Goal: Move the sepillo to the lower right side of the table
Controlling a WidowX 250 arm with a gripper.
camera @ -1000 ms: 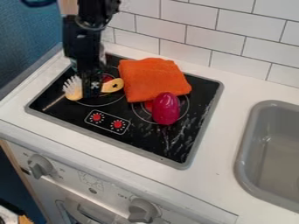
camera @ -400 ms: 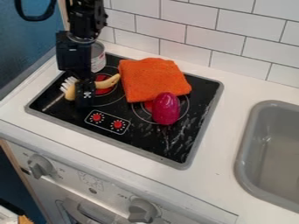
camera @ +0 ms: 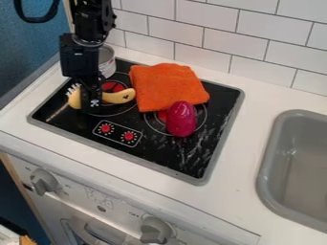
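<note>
Over the left part of the black stovetop, the gripper (camera: 91,101) points down and is shut on the brush (camera: 117,97). The brush is yellow, with white bristles. Its bristled head is left of the gripper and its rounded handle end sticks out to the right, near the orange cloth. The gripper hides the brush's middle. I cannot tell whether the brush touches the stovetop (camera: 144,129).
A folded orange cloth (camera: 163,86) and a shiny magenta object (camera: 181,119) lie right of the gripper. A can (camera: 106,62) stands behind the arm. White counter (camera: 239,158) surrounds the stove, with a grey sink (camera: 268,167) at the right and a tiled wall behind.
The gripper has shifted slightly left and toward the front. The brush has moved slightly left at its head, and its handle end has swung up, then back down.
</note>
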